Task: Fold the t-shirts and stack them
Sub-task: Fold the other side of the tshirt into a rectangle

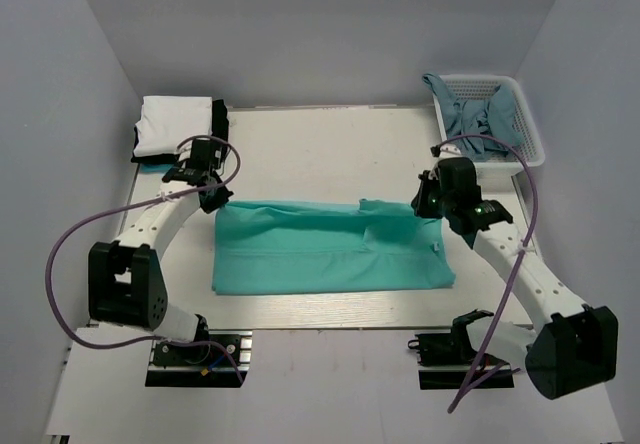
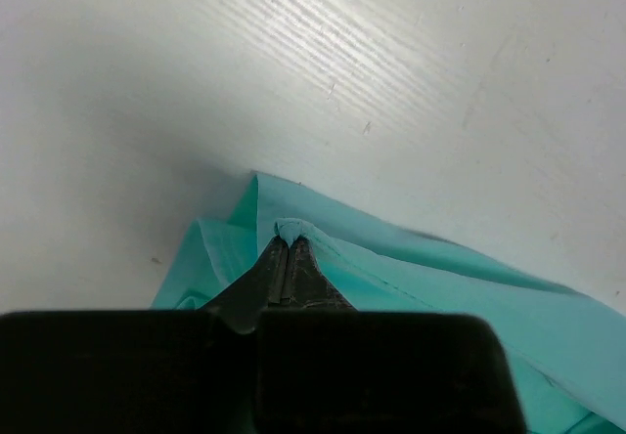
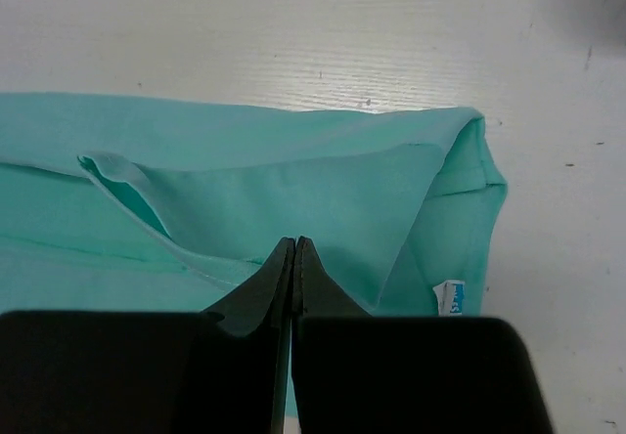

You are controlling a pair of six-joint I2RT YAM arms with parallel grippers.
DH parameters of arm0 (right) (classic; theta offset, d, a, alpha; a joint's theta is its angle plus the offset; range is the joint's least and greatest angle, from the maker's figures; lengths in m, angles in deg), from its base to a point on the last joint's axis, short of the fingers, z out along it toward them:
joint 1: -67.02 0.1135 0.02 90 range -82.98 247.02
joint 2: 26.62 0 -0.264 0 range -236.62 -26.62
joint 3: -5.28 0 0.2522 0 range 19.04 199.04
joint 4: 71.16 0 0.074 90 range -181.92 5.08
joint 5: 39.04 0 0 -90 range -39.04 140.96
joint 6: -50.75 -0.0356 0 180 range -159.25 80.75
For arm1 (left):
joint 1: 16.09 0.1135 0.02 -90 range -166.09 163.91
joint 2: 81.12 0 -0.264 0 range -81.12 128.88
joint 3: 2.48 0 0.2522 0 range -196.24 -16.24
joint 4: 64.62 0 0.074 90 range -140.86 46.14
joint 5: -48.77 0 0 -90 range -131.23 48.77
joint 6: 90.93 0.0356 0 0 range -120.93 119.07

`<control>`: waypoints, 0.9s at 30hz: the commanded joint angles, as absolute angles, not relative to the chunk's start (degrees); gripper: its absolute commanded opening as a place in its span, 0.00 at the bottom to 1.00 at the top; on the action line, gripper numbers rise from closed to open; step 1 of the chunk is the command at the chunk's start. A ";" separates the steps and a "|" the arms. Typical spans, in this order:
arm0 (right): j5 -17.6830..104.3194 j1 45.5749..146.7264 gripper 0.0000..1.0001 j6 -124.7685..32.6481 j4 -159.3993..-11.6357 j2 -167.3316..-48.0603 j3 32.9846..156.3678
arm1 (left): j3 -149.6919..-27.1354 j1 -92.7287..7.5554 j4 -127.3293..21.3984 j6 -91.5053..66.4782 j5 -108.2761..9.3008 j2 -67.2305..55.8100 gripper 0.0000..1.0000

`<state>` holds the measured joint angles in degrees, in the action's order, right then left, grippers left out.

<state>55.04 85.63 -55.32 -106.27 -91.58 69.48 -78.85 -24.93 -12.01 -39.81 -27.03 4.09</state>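
The turquoise-green t-shirt (image 1: 330, 249) lies folded into a long band across the middle of the table. My left gripper (image 1: 218, 200) is at its far left corner, shut on a small pinch of the cloth (image 2: 290, 229). My right gripper (image 1: 425, 204) is over the far right end, where a flap (image 3: 293, 195) is turned over. Its jaws (image 3: 295, 244) are shut, and no cloth shows between the tips. The neck label (image 3: 450, 297) sits near the right end. A folded white shirt (image 1: 172, 124) lies on a black one (image 1: 219, 121) at the far left.
A white lattice basket (image 1: 523, 124) stands at the far right corner with blue-grey cloth (image 1: 470, 114) in it. A sliver of teal cloth (image 1: 152, 166) shows under the folded stack. Grey walls close in on both sides and the back.
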 commanded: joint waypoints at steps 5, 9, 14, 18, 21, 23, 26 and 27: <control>52.80 87.68 0.00 -59.19 -108.12 -82.71 61.51 | -71.19 -25.32 -14.74 -41.27 -25.14 -4.82 0.00; 51.49 88.38 0.00 -60.78 -109.09 -79.97 56.58 | -65.39 -25.32 -16.14 -44.17 -25.67 -6.85 0.00; 51.57 89.70 0.00 -65.78 -113.38 -76.81 50.35 | -61.95 -25.32 -8.26 -50.58 -22.34 -9.74 0.48; 47.63 90.75 0.36 -69.29 -119.55 -72.51 49.10 | -65.62 -25.32 5.28 -58.23 -16.62 -11.07 0.91; 46.92 90.66 0.90 -70.71 -121.57 -67.84 53.47 | -70.62 -24.79 9.95 -57.72 -15.91 -12.83 1.00; 46.74 90.49 0.90 -70.27 -122.27 -69.06 54.81 | -73.27 -24.79 9.96 -56.23 -17.83 -13.35 1.00; 50.07 90.67 0.90 -67.72 -121.58 -75.01 57.53 | -76.88 -25.32 4.35 -49.73 -25.80 -12.65 1.00; 49.99 90.41 0.90 -67.46 -120.18 -75.91 58.23 | -76.89 -25.32 -0.97 -47.89 -28.54 -10.82 1.00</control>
<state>48.72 90.40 -68.59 -121.19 -72.37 55.42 -74.74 -25.02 5.15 -52.68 -21.72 -11.58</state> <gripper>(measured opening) 0.902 0.997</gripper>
